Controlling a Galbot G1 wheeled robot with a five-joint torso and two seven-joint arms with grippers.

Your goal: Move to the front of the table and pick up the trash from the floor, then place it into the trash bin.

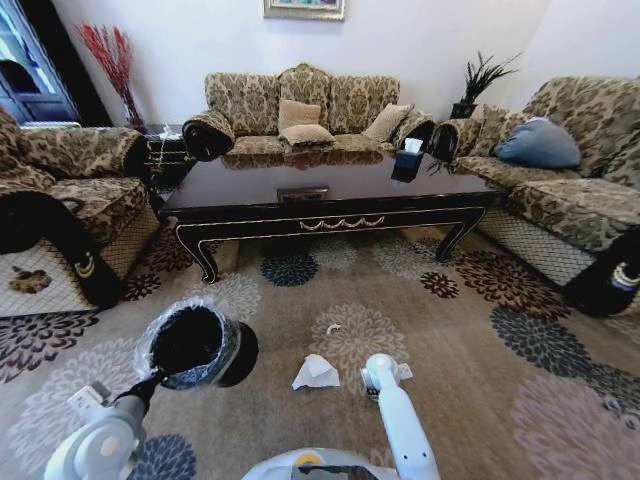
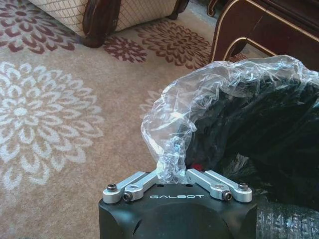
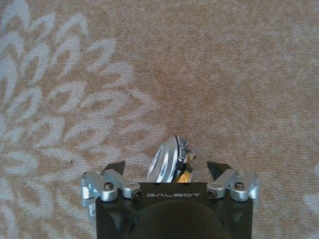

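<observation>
The shiny crushed can (image 3: 172, 160) lies on the carpet (image 3: 224, 74), and in the right wrist view it sits between the spread fingers of the right end effector (image 3: 167, 167). The jaws stand wide, with a gap on either side of the can, so nothing is gripped yet. The step in hand looks like the pinch itself. To do it well, the fingertips should be down at the pile before closing. A can this light will likely skate out or flip if only its upper edge is caught. Closing slowly and square on, with the can kept centred, should help (it sits slightly toward one finger already). Some carpet fibre may get caught in the pinch, so the lift should be gentle.

In the head view the right end effector (image 1: 380, 372) is low over the floor in front of the robot. The crumpled white tissue (image 1: 316, 372) lies just beside it on the robot's left, and a smaller pale scrap (image 1: 333, 328) lies a little farther toward the table (image 1: 330, 185). Both are apart from the fingers and look likely to stay put as the jaws close.

The left end effector (image 2: 172, 175) is clamped on the liner-covered rim of the trash bin (image 2: 234, 89). It holds the bin (image 1: 243, 355) tilted near the floor on the robot's left, with its mouth turned up toward the robot. That keeps the drop short. Steadiness on that side matters, since the hold seems to be partly on the thin plastic.
</observation>
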